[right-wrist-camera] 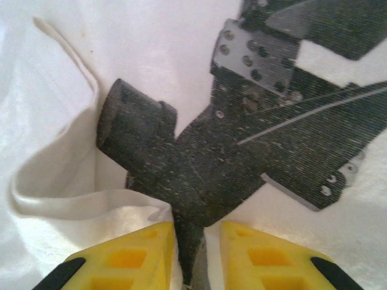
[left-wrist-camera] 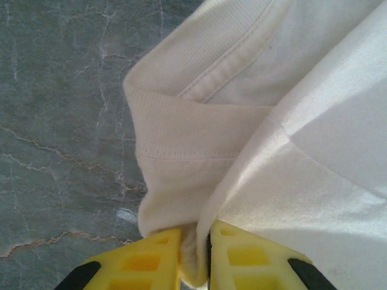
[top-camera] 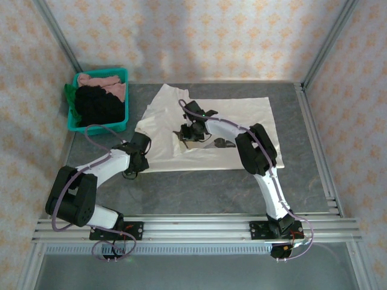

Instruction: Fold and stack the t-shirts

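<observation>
Room lies open on the table (top-camera: pixel 199 187) along the lower frame, below one cream t-shirt (top-camera: pixel 242 118) spread at centre. Left gripper (left-wrist-camera: pixel 195 257) pinches its lower-left edge, right gripper (right-wrist-camera: pixel 196 254) opens over its printed chest. One bin (top-camera: pixel 100 128), upper left, holds three shirts: black (top-camera: pixel 97 106), pink (top-camera: pixel 103 81), green (top-camera: pixel 70 95).

Large cream-white t-shirt (top-camera: pixel 242 121) lies spread on the grey table (top-camera: pixel 199 187). Its right part is mostly flat and its left part is rumpled, with a stitched edge doubled back on itself at the near-left corner. The black print (right-wrist-camera: pixel 242 157) on its chest lies mostly flat beside a raised fold. A black t-shirt (top-camera: pixel 97 104), a dusty-pink t-shirt (top-camera: pixel 103 81) and a green t-shirt (top-camera: pixel 71 95) lie crumpled together in the teal bin (top-camera: pixel 100 128) at the far-left corner. The pink one lies behind the black, and the green is at the left rim.
</observation>
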Tool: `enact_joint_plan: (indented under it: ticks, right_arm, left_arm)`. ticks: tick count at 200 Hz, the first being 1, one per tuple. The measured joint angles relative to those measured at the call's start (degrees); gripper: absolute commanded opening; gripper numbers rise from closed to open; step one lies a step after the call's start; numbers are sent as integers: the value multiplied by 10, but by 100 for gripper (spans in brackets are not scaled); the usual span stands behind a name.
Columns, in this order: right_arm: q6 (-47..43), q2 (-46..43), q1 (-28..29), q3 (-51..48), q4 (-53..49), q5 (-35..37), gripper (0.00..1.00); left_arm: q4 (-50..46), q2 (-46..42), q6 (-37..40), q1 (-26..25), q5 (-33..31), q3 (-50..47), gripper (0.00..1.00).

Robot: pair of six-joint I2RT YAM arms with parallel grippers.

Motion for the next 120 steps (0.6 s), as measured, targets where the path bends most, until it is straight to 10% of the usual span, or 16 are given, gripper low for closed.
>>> enact_joint_plan:
  ticks: [120]
  right_arm:
    - [-19, 2, 25, 12, -17, 13, 33]
  left_arm:
    - [0, 0, 0, 8, 3, 0, 17]
